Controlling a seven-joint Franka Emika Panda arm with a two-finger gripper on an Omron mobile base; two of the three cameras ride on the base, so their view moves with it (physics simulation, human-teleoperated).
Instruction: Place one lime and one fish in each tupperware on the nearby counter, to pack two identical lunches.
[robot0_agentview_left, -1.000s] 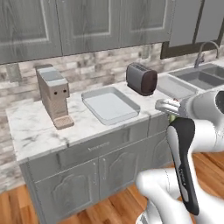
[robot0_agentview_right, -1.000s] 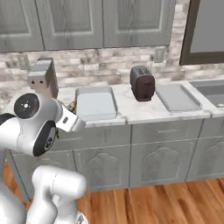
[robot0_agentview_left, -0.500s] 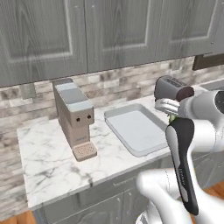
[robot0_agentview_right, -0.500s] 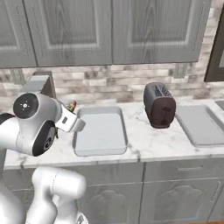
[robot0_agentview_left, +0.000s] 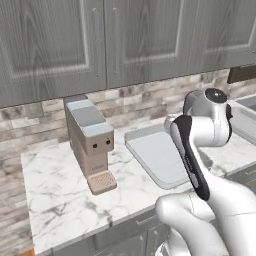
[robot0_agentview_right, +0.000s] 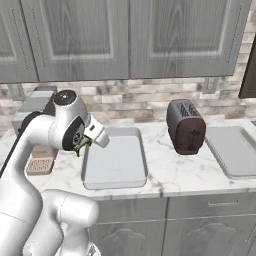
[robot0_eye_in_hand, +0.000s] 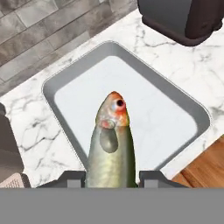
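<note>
Currently the two-finger gripper (robot0_eye_in_hand: 111, 177) is pinched on a slim olive-tan fish with an orange head (robot0_eye_in_hand: 111, 140), which stands between the two dark finger tips with its head pointing away from the hand. In the hand view the fish hangs over a shallow light-grey rectangular tupperware tray with rounded corners (robot0_eye_in_hand: 183, 103); whether they touch cannot be told. This tray rests on the white marble-look counter with thin grey veins (robot0_agentview_right: 172, 172), and its floor is bare. In the right base view the gripper (robot0_agentview_right: 82, 145) sits at the tray's (robot0_agentview_right: 115, 162) left edge.

Surrounding items:
- A tan box-shaped coffee machine with a drip grille (robot0_agentview_left: 90, 142) stands just left of the tray (robot0_agentview_left: 155, 155), apart from it.
- A dark brown two-slot toaster (robot0_agentview_right: 186, 126) stands to the right, between this tray and a second identical light-grey tray (robot0_agentview_right: 232, 150).
- Grey panelled wall cabinets (robot0_agentview_right: 130, 37) hang above a grey-brown stone-tile backsplash (robot0_agentview_right: 130, 100).

The white arm (robot0_agentview_left: 200, 150) covers the tray's right part in the left base view.
</note>
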